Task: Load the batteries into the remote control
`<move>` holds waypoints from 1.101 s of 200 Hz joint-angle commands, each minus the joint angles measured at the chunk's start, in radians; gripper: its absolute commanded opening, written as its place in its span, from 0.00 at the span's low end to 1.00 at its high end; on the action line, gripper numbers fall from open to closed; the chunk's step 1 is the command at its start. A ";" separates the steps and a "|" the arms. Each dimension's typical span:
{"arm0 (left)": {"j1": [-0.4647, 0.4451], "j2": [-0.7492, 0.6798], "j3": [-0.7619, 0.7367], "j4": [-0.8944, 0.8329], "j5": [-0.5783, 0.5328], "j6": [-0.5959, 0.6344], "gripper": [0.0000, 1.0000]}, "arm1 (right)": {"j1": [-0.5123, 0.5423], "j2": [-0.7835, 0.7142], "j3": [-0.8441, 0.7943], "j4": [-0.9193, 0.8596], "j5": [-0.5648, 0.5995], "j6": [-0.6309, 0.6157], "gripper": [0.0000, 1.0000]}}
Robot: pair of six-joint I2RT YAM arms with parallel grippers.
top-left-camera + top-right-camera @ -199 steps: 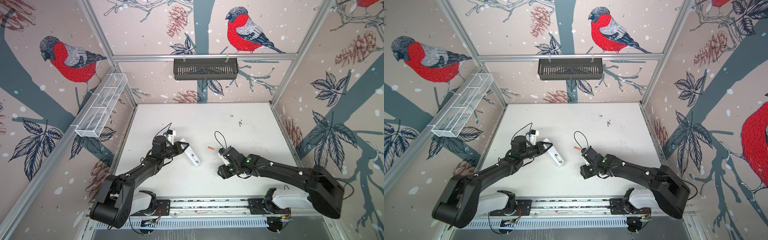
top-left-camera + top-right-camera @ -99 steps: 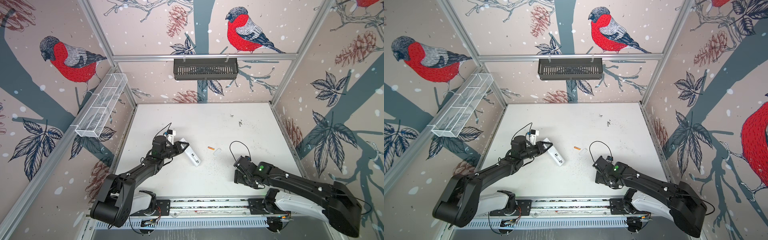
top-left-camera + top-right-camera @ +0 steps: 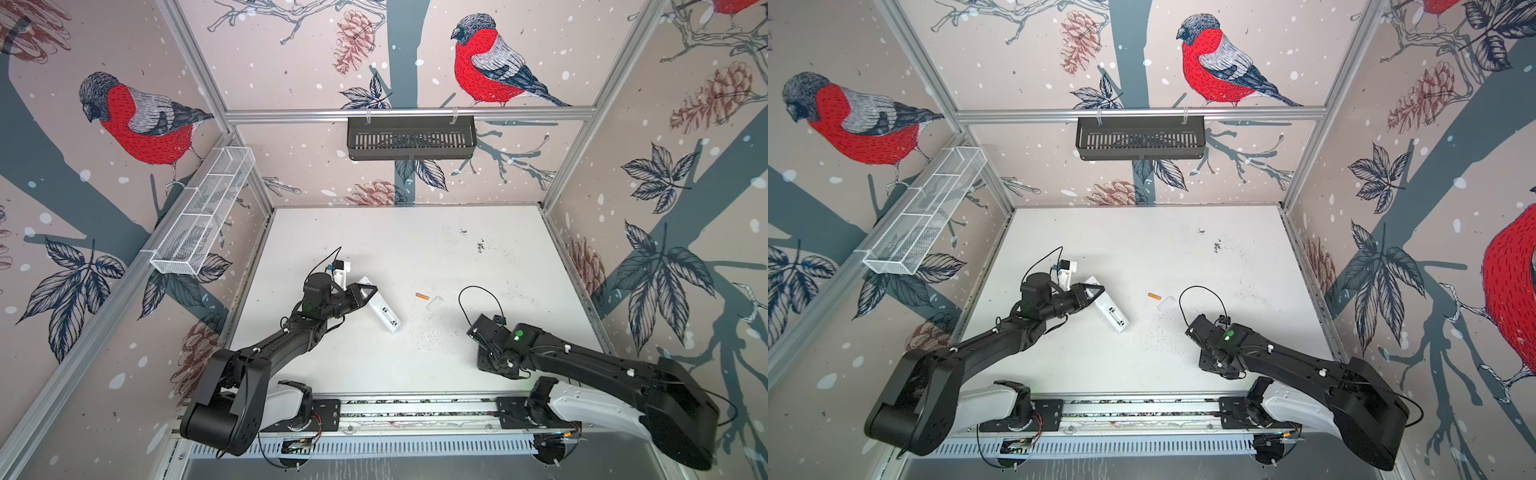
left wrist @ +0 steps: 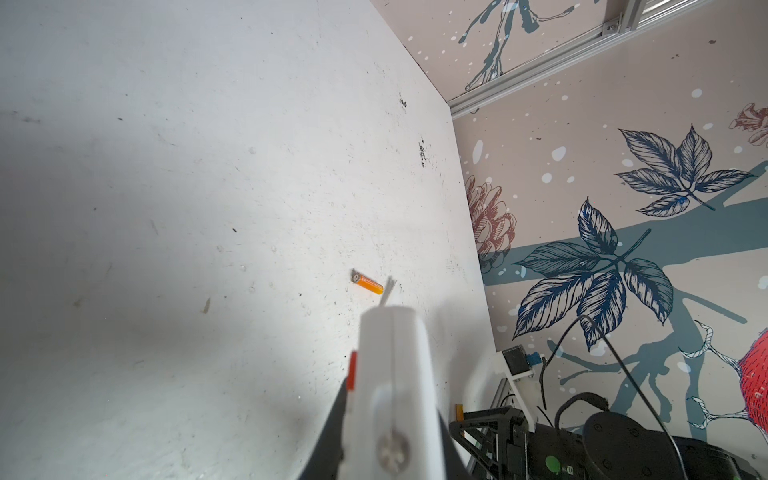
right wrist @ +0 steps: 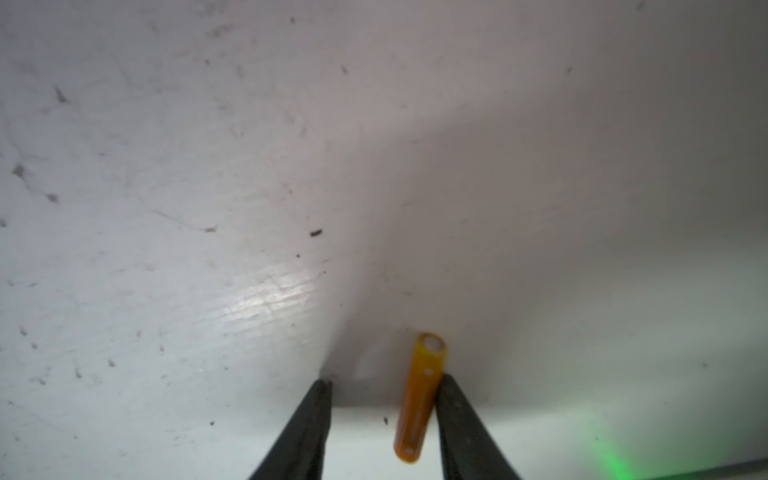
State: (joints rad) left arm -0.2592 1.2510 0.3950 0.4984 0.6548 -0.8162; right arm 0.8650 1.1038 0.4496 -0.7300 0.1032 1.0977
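Observation:
My left gripper [image 3: 365,293] [image 3: 1093,293] is shut on one end of the white remote control [image 3: 382,312] [image 3: 1112,315], which slants down to the table. The left wrist view looks along the remote control [image 4: 388,374] held in my left gripper [image 4: 390,440]. One orange battery [image 3: 422,296] [image 3: 1154,296] [image 4: 367,284] lies loose mid-table. My right gripper [image 3: 492,361] [image 3: 1214,361] points down at the front right. In the right wrist view a second battery [image 5: 419,399] sits between the parted jaws of my right gripper [image 5: 384,381], touching only one finger [image 5: 457,415].
A small white cover piece [image 3: 434,303] [image 3: 1165,303] lies just right of the loose battery. A black basket [image 3: 411,137] hangs on the back wall and a wire tray [image 3: 203,216] on the left wall. Dark specks dot the white table [image 3: 415,249].
My right arm has drawn back from beside the cover piece to the front right, and its jaws opened wider and then narrowed. The left arm and the remote control have not moved.

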 commanded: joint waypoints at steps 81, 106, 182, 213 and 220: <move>0.002 0.004 -0.002 0.075 0.023 -0.011 0.03 | 0.139 0.016 -0.058 0.096 -0.049 0.042 0.31; 0.002 0.003 -0.006 0.075 0.020 -0.012 0.03 | 0.166 0.012 -0.054 0.093 -0.053 0.037 0.30; 0.002 0.000 -0.005 0.072 0.022 -0.012 0.03 | 0.205 -0.017 -0.071 0.068 -0.099 0.060 0.29; 0.002 -0.004 -0.005 0.071 0.023 -0.012 0.03 | 0.220 -0.030 -0.047 0.020 -0.103 0.073 0.30; 0.002 -0.005 -0.005 0.072 0.023 -0.014 0.03 | 0.222 -0.034 -0.039 0.006 -0.103 0.073 0.31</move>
State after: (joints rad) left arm -0.2584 1.2514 0.3901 0.5125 0.6552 -0.8318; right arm 1.0771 1.0687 0.4118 -0.6243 0.2436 1.1347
